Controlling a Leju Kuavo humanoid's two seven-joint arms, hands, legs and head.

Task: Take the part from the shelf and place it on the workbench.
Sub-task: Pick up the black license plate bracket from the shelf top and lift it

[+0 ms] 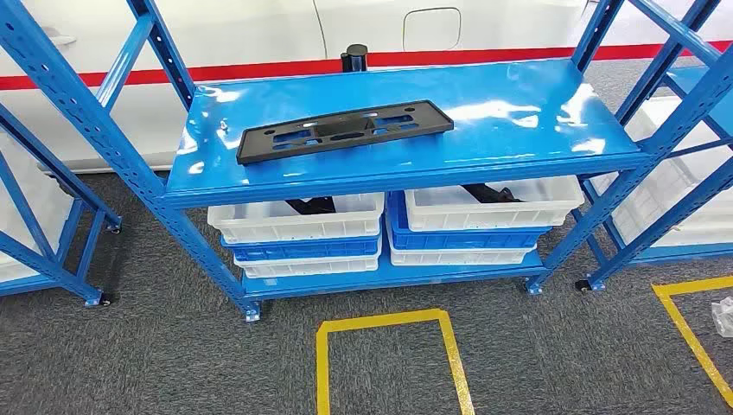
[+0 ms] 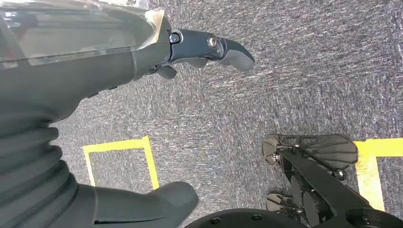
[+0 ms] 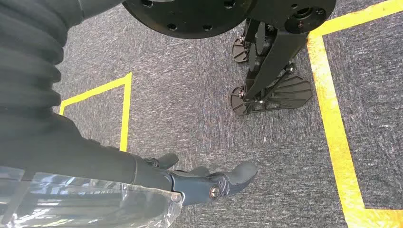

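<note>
Black slotted part [image 1: 344, 130], flat on shelf [image 1: 519, 130]

The part [image 1: 344, 130] lies flat on the open top shelf [image 1: 519, 112], reachable from the front and above, with blue uprights [image 1: 112, 143] flanking both sides, a black post [image 1: 355, 57] behind, and white bins [image 1: 298, 220] filling the level underneath.

You see two stacks of white and blue bins [image 1: 298, 226] side by side on the rack's bottom level, the top bin of each holding dark pieces. A black cylinder [image 1: 356, 58] stands behind the rack's far edge, against a white car with a red stripe [image 1: 484, 57]. On the grey carpet [image 1: 173, 346] near the rack's front, yellow tape [image 1: 389, 322] marks an open rectangle.
</note>
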